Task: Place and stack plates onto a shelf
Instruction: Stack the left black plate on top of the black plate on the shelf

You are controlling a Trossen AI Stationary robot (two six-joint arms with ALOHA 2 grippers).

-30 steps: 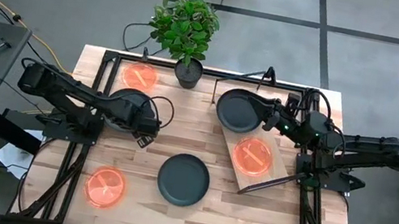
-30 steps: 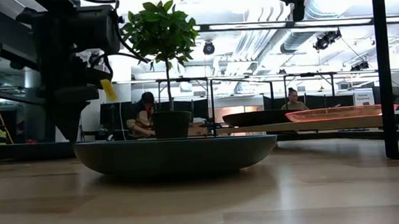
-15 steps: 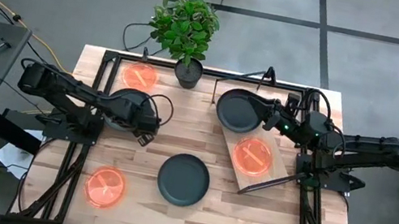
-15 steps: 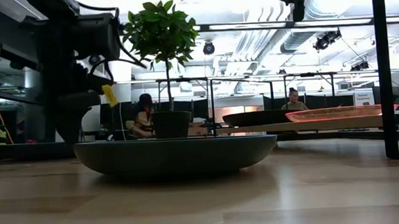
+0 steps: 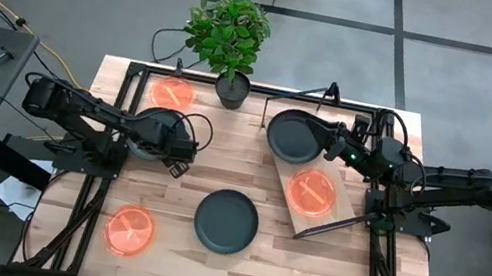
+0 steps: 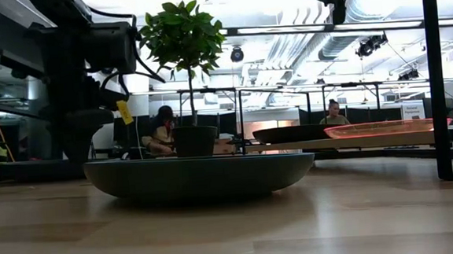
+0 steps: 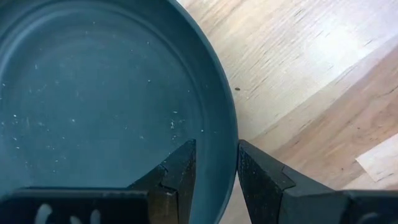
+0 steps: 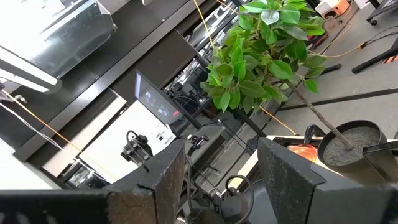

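My left gripper [image 5: 177, 153] is part open around the rim of a dark grey plate [image 5: 156, 132] at the table's left. My right gripper [image 5: 331, 145] is open and touches nothing. It hovers beside a second dark grey plate [image 5: 294, 136], which sits on the far end of the slanted light-wood shelf [image 5: 339, 213]. An orange plate [image 5: 311, 192] lies on the same shelf. A third dark plate [image 5: 226, 221] rests flat at the table's middle. Two more orange plates lie on the tabletop, one near left [image 5: 130, 229] and one far left [image 5: 172, 95]. My left gripper [image 7: 216, 146] straddles the raised rim [image 7: 227, 124] of the dark grey plate on its right-hand side. One finger [image 7: 180, 168] stands inside the plate and the other outside. The fingers come down at it from above, slanting. The plate lies level on the table.
A potted plant [image 5: 232, 87] stands at the far edge between the far orange plate and the shelf. Black frame rails [image 5: 121, 96] run along the table's left, right and far sides. Bare wood lies between the centre plate and the near edge. People sit in the room beyond.
My left gripper has sunk a little at the dark plate's rim, while the plate stays where it was. My right arm and the other plates have kept still.
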